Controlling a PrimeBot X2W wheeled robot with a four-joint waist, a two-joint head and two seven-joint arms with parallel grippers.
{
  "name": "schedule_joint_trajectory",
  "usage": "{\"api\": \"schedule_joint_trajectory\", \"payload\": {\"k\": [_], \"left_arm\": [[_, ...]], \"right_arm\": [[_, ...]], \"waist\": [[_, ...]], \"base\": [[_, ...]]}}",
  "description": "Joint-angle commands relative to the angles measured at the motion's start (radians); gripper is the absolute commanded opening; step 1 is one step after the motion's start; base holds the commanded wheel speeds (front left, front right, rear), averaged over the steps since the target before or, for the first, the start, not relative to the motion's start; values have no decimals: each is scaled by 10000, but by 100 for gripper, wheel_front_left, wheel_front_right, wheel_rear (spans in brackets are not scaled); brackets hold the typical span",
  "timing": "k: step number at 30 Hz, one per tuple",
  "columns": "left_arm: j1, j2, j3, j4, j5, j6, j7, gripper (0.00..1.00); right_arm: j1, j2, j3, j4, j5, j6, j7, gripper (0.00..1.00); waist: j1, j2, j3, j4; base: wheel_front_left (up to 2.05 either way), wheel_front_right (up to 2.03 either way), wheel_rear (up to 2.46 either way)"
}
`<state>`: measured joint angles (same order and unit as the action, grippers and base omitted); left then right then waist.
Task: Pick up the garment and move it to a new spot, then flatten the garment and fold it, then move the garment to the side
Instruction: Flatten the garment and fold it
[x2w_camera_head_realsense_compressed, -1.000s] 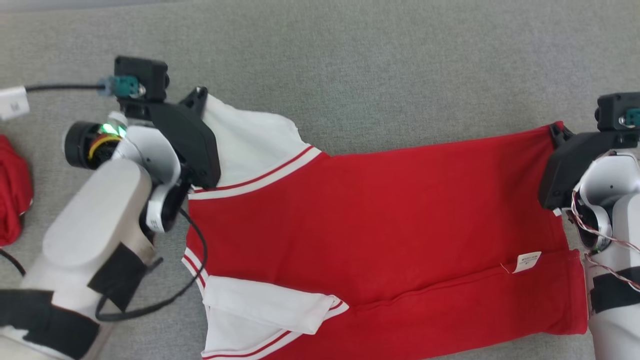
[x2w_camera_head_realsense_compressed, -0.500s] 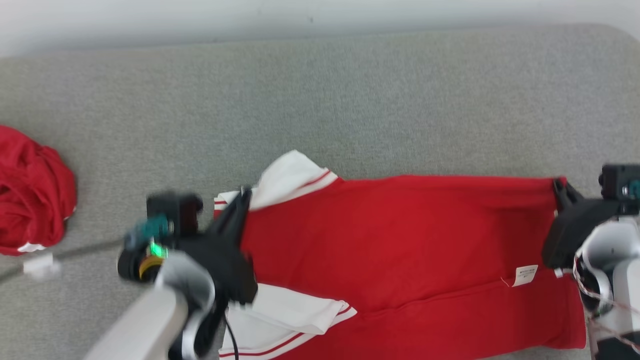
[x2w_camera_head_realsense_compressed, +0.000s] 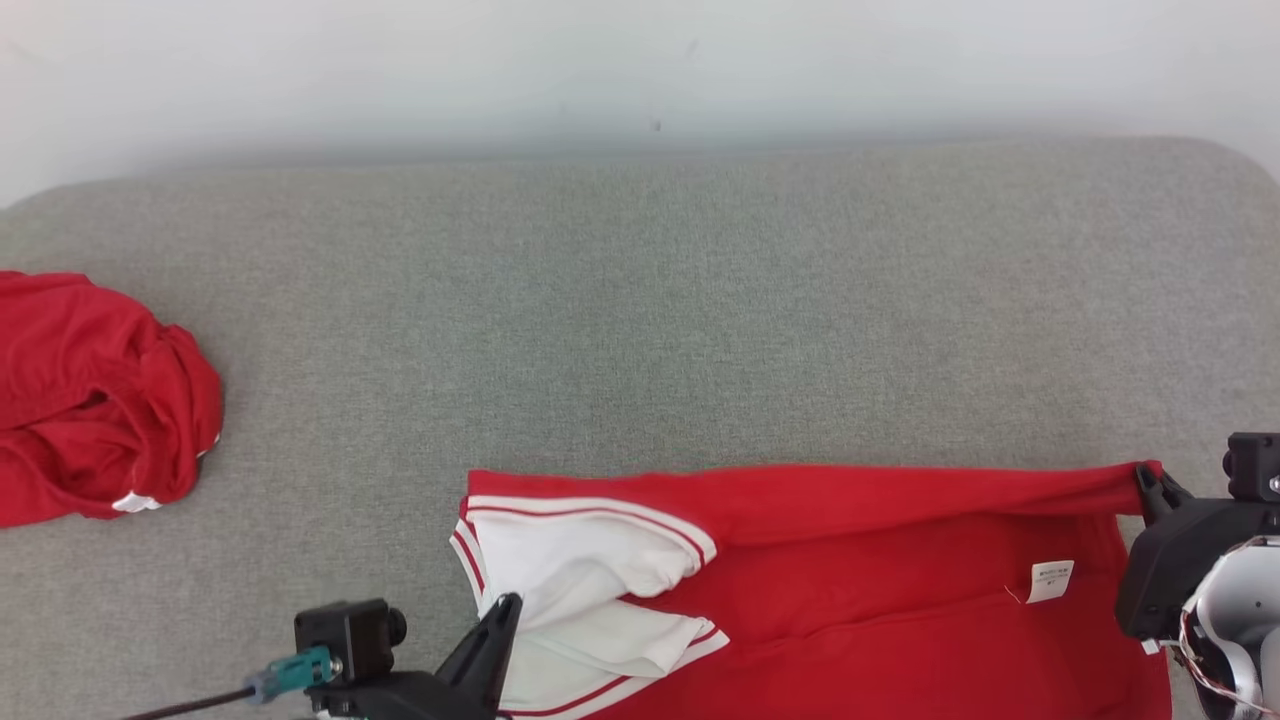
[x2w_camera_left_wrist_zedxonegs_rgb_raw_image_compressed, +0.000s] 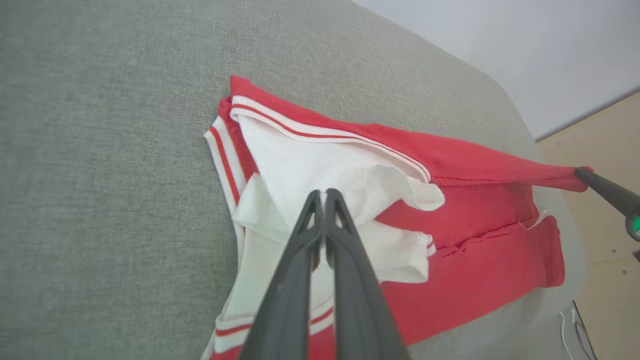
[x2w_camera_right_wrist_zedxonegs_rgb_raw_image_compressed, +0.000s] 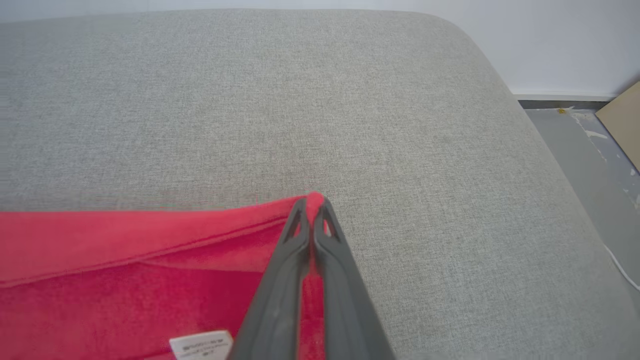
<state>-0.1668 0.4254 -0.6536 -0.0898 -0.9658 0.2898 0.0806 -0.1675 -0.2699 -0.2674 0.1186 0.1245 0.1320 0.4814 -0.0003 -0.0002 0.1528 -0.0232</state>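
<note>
1. Stretching left to right along the near part of the grey fabric-covered counter (x2w_camera_head_realsense_compressed: 640, 320), the red garment (x2w_camera_head_realsense_compressed: 860, 610) has its long axis running from one arm to the other. Its white sleeves (x2w_camera_head_realsense_compressed: 570, 560) are at the left end and its white label (x2w_camera_head_realsense_compressed: 1048, 581) is near the right end.
2. The right tool (x2w_camera_head_realsense_compressed: 1150, 482) is at the garment's far right corner. The left tool (x2w_camera_head_realsense_compressed: 508, 606) is at the sleeve end, so each arm is nearest to its own end of the cloth.
3. The far long edge runs in a straight, taut-looking line from the right corner towards the striped shoulder. It looks doubled over towards the robot.
4. In the right wrist view, the right tool's jaws are pressed together with a tuft of red cloth pinched between the tips.
5. In the left wrist view, the left tool's jaws are also closed. White sleeve cloth seems to be nipped at the tips, though the hold is harder to confirm.
6. I judge that the lengthwise fold is in progress. Both tools would need to travel together, square to the long axis, or the edge will skew.
7. A second, crumpled red cloth (x2w_camera_head_realsense_compressed: 95, 400) lies well apart at the far left.
</note>
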Motion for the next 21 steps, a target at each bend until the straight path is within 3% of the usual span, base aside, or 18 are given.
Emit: {"api": "schedule_joint_trajectory", "payload": {"k": [1,19,20,21], "left_arm": [[154,63,35,-38,-30,32,-40,0],[1619,278,224,-763,-793,506,80,0],[1662,287,208,-750,-829,504,133,0],[1672,294,189,-729,-826,488,138,0]], "right_arm": [[120,-14,-20,-93,61,-18,16,0],[1363,-489,474,-896,294,-18,771,0],[1438,-526,538,-876,322,-18,854,41],[1479,-518,509,-868,321,-18,915,100]], "waist": [[3,2,-87,35],[3,2,-218,-5],[3,2,-204,2],[3,2,-195,11]], "base": [[0,0,0],[0,0,0],[0,0,0],[0,0,0]]}}
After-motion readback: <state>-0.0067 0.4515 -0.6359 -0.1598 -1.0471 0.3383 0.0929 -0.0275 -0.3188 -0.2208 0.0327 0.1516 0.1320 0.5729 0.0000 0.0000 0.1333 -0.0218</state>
